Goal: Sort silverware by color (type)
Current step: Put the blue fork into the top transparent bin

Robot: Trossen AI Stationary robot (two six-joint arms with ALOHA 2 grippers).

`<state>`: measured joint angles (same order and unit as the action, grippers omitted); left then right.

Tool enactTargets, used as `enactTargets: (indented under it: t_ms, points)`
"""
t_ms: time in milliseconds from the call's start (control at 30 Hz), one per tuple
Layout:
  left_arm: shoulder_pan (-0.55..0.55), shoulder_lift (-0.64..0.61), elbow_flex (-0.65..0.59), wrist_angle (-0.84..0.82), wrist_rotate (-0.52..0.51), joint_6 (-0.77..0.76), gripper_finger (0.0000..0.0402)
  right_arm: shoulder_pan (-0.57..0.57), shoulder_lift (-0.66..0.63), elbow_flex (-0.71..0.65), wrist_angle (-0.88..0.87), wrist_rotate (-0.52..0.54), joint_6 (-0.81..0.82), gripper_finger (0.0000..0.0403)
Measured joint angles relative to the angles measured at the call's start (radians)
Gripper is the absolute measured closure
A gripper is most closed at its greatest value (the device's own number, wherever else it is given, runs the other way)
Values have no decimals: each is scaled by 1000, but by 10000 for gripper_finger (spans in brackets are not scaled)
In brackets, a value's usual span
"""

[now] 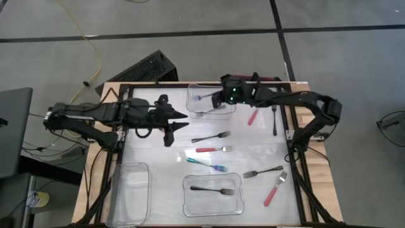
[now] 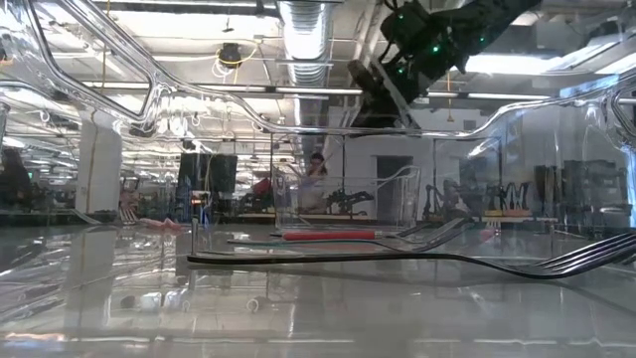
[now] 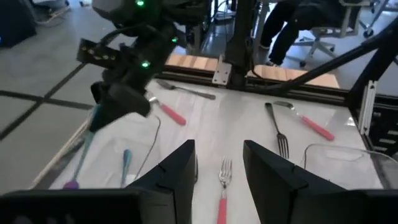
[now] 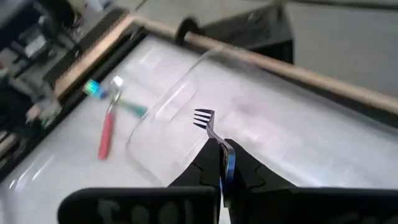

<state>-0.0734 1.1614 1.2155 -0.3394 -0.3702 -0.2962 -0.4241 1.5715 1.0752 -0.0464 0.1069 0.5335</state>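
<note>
White tabletop framed by dark rails holds three clear bins and a scatter of forks, with grey floor all around. Over the far bin (image 1: 211, 98) the right gripper (image 4: 222, 163) is clamped on a teal fork (image 4: 208, 126), tines pointing out ahead of the fingers and the handle hidden between them; the high view shows another teal piece (image 1: 204, 97) already lying in that bin. The step in hand looks like dropping this fork into the same bin, so it seems best to lower until the tines are inside the walls, keep the fork roughly along the bin's length, and only then part the fingers, so it cannot bounce off the rim. The left gripper (image 3: 219, 168) waits with fingers apart above the mid-table, near a red-handled fork (image 1: 214, 149). Still loose on the table are a black fork (image 1: 211, 136), a teal fork (image 1: 205, 163), and more red and black ones toward the right; one black fork (image 1: 213, 189) lies in the near bin (image 1: 213, 194).
</note>
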Motion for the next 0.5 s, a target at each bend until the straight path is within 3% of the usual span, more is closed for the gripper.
enactTargets:
  t_ms: [133,500]
  points:
    - [-14,2,-53,91,-3,-24,280,12,30,0,-20,-5,-7,376]
    - [-39,2,-157,252,-5,-41,280,-4,18,0,-237,-32,-7,270]
